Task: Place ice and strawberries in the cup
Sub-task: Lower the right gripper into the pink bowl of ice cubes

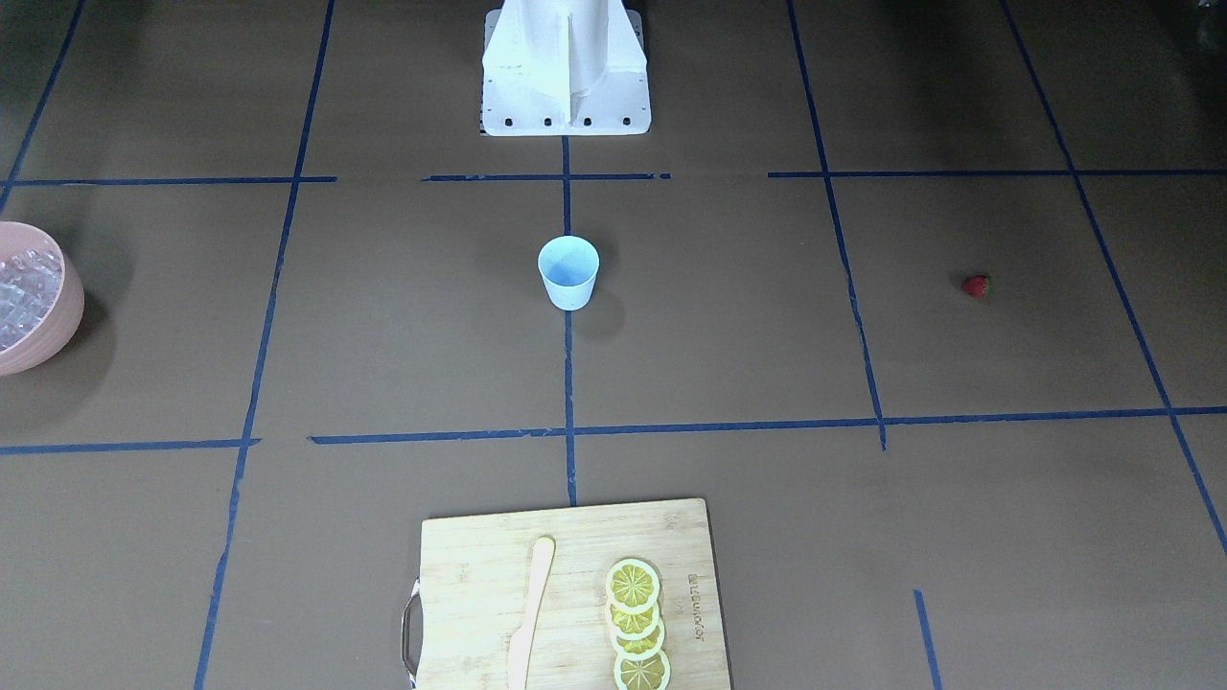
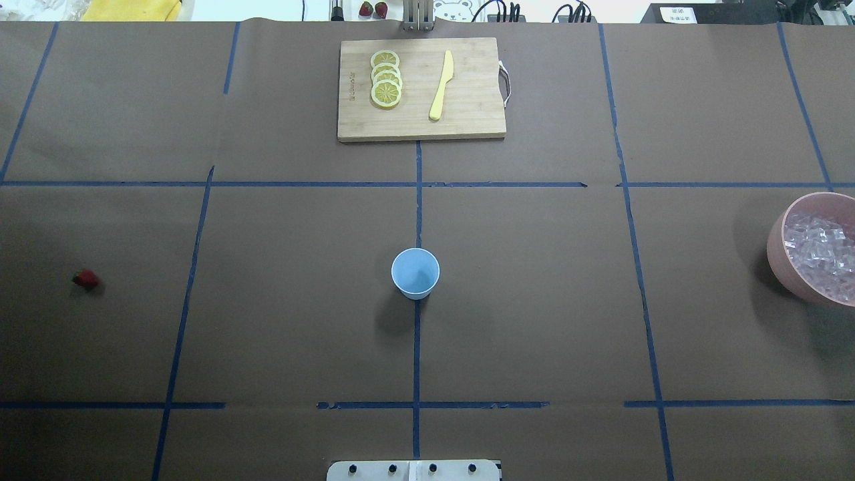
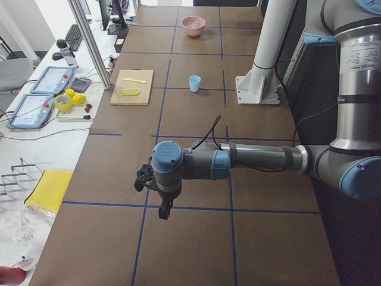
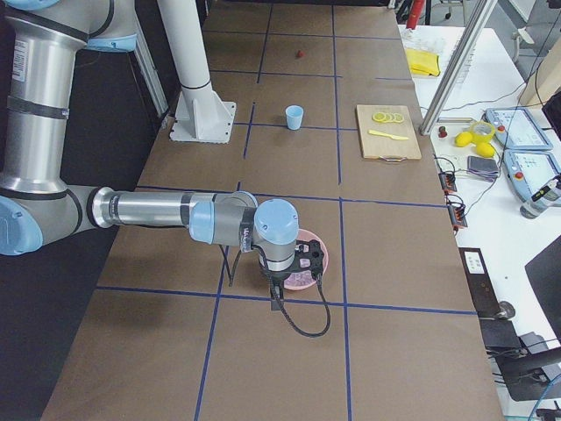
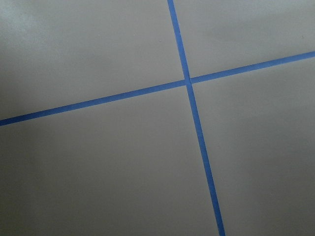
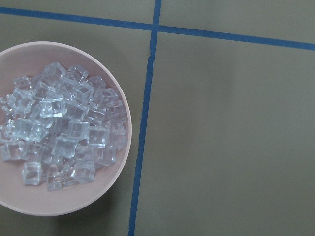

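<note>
Cup empty; both arms out over the table's ends
Blue cup (image 2: 415, 272) stands mid-table; ice (image 6: 59, 123) fills the pink bowl (image 6: 119, 162) far right, right gripper (image 4: 279, 303) above it; strawberry (image 2: 85, 278) far left; left gripper (image 3: 162, 210); can't tell either's opening; best descend squarely on one top cube.

— What did the left wrist camera look down on?
— A flat brown table (image 5: 98, 172), dull and evenly lit.
— And the markings?
— Blue tape. One strip (image 5: 98, 101) ran from the left edge to the right edge, rising as it went. A second strip (image 5: 202, 147) ran from top to bottom, leaning right. They crossed right of centre, in the upper half.
</note>
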Available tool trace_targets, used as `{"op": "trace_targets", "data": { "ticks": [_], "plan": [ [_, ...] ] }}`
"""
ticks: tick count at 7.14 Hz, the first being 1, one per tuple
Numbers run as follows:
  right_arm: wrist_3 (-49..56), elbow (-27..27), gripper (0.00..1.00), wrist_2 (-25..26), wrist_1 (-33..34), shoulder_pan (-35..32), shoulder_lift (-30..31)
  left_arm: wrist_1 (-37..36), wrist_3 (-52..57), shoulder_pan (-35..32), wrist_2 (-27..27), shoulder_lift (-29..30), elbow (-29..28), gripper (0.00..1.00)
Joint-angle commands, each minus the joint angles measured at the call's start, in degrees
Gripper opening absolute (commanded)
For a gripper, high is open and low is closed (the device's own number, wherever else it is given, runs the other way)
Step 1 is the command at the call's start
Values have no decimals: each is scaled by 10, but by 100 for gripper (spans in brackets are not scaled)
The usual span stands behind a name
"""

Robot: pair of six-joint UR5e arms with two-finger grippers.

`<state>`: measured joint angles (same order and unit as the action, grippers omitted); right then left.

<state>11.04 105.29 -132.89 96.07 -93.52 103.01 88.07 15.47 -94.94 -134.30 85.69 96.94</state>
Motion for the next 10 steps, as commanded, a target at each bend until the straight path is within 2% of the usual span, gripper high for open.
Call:
{"op": "trace_targets", "data": {
  "ticks": [1, 2, 3, 4, 5, 6, 8, 10],
  "plan": [
    [0, 1, 100, 0, 0, 0, 1, 1, 1, 0, 0, -4, 1, 100],
    [0, 2, 100, 1, -9, 1, 0, 1, 2, 1, 0, -6, 1, 100],
    [-9, 2, 100, 0, -53, 1, 1, 1, 2, 4, 0, -6, -1, 100],
    [-64, 3, 100, -2, -102, 4, 1, 1, 2, 9, 0, -6, -3, 100],
    [-82, 2, 100, -3, -186, 18, 1, 1, 1, 9, 0, -9, -4, 100],
    [-83, -3, 99, 2, -206, 57, 1, 2, 1, 10, 0, -10, -4, 100],
    [-147, -20, 99, -4, -221, 82, -3, 1, 1, 15, -1, -10, -4, 100],
    [-230, -32, 99, 1, -289, 142, -4, 1, 1, 15, 0, -10, -4, 100]
  ]
}}
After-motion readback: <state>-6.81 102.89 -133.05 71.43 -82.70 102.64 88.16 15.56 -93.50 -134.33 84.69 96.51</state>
